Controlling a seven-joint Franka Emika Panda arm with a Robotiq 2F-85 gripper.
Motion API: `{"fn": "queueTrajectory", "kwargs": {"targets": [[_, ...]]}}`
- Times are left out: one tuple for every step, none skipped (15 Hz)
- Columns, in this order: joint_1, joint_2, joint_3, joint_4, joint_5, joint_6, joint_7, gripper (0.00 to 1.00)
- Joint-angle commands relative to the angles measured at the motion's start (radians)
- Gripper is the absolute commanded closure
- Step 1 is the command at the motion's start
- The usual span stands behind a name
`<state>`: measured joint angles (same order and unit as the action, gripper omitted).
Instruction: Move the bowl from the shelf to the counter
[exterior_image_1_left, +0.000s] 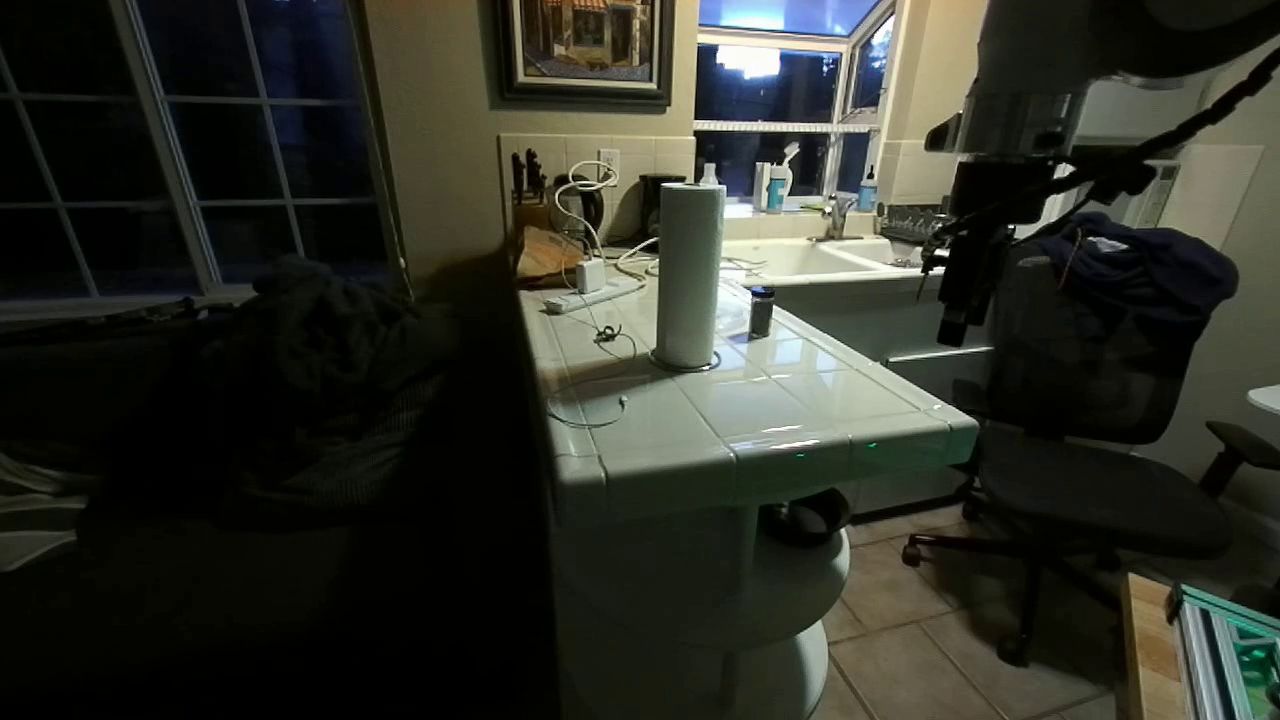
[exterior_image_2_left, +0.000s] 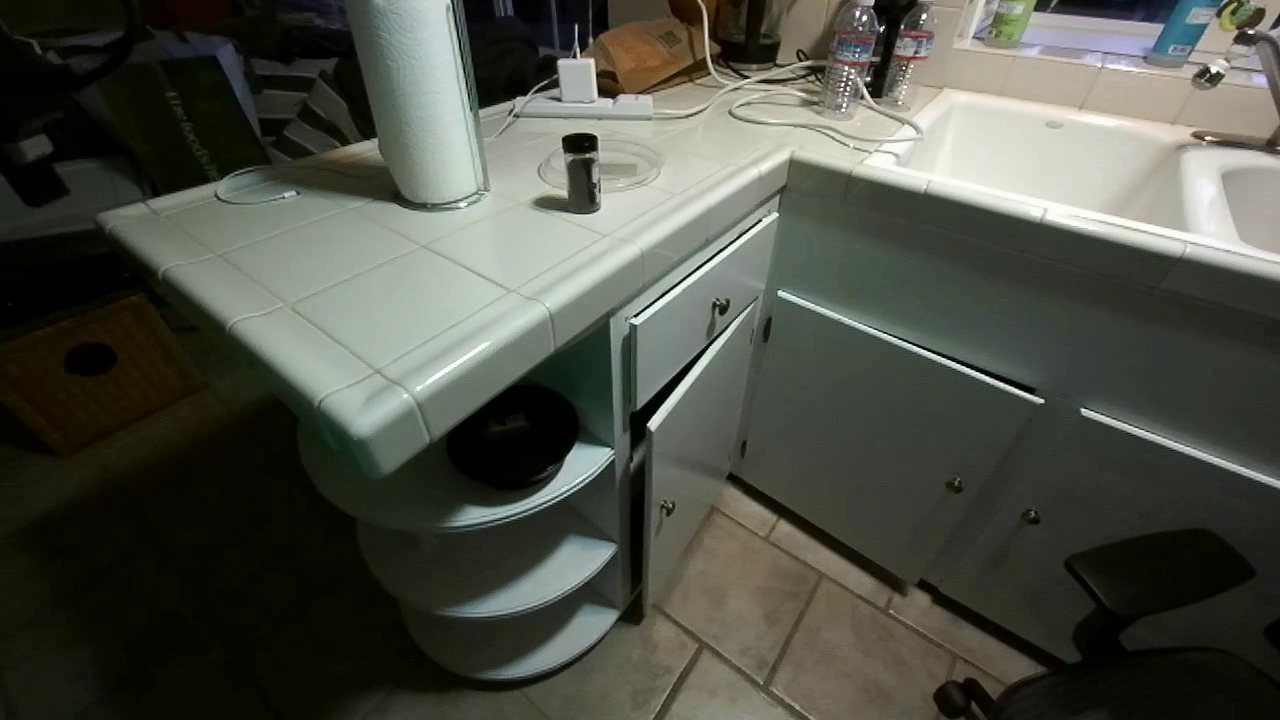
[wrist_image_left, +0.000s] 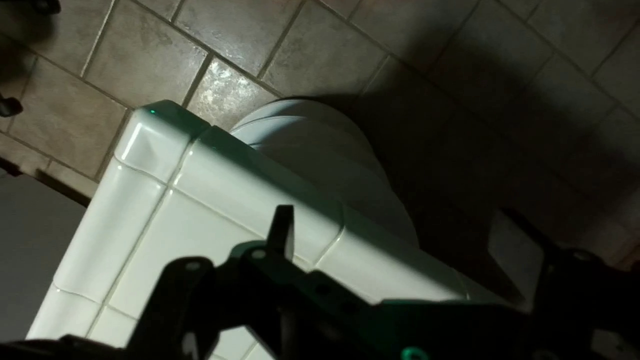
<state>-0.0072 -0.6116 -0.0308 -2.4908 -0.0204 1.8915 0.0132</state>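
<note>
My pincer (wrist_image_left: 400, 237) hangs released, its two slim fingers (wrist_image_left: 281, 227) spread wide, one seen against glazed white tile and the other against shadowed floor (wrist_image_left: 325, 57). One bowl (exterior_image_2_left: 515, 437), black and round, rests on the uppermost of three curved white shelves (exterior_image_2_left: 530, 570), under the overhanging corner of the counter (exterior_image_2_left: 410, 280), as both exterior views show. Square white tiles with thin grout lines clad the counter, which ends in a rounded, glossy edge. On it, one paper towel roll (exterior_image_1_left: 688, 275), a tall textured cylinder, stands upright near one small black-capped jar (exterior_image_2_left: 582, 178). Two clear plastic water bottles (exterior_image_2_left: 848, 65) stand farther back, along with one white power strip (exterior_image_2_left: 545, 107) and one crumpled brown paper bag (exterior_image_2_left: 650, 58). One white sink (exterior_image_2_left: 1060, 150) with two smooth basins adjoins the counter. In an exterior view, one black office chair (exterior_image_1_left: 1090, 490), a navy cloth (exterior_image_1_left: 1150, 265) draped over its back, stands on the tiled floor
</note>
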Motion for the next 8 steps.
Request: {"fn": "queueTrajectory", "kwargs": {"targets": [[-0.04,0.0,-0.102,-0.015,0.052,0.094,-0.062,0.0],[-0.05,0.001,-0.134,-0.018,0.069,0.116,-0.081,0.0],[-0.062,0.01,-0.17,-0.026,0.084,0.158,-0.109,0.0],[-0.073,0.015,-0.2,-0.031,0.099,0.186,-0.134,0.0],[-0.081,0.03,-0.235,-0.035,0.12,0.214,-0.163,0.0],[-0.091,0.049,-0.27,-0.038,0.142,0.239,-0.189,0.0],[-0.102,0.062,-0.296,-0.042,0.16,0.253,-0.211,0.0],[-0.116,0.082,-0.324,-0.042,0.173,0.268,-0.232,0.0]]}}
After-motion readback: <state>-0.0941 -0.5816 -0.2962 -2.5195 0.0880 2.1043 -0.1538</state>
